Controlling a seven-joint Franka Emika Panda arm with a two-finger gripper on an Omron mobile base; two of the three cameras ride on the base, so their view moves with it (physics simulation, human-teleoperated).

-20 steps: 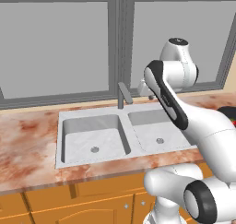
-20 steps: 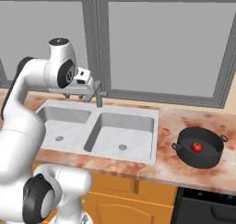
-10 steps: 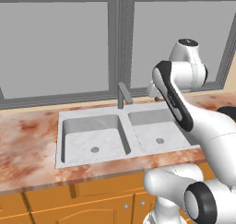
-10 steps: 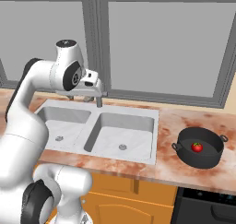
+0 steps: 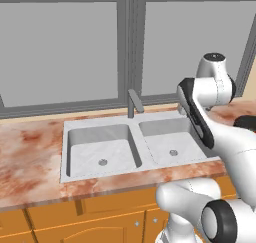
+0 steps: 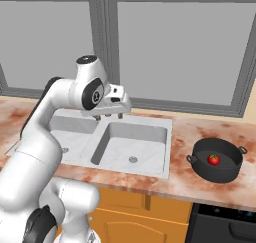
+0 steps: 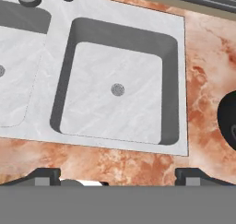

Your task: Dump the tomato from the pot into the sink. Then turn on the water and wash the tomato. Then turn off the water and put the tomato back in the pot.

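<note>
Tomato [image 6: 214, 160] lying inside the black pot [image 6: 216, 160], out on the marbled counter [image 6: 190, 137] right of the sink [image 6: 131, 142], near the counter's front edge and well apart from the basin rim. Gripper [image 6: 108, 116] hanging high over the sink's front side, away from the faucet [image 5: 133, 102], pointed down at the right basin; fingers [image 7: 46, 176] spread wide with nothing between them. Both basins bare but for their round drains; pot's dark rim [image 7: 227, 121] just cutting in at the hand view's right edge.
</note>
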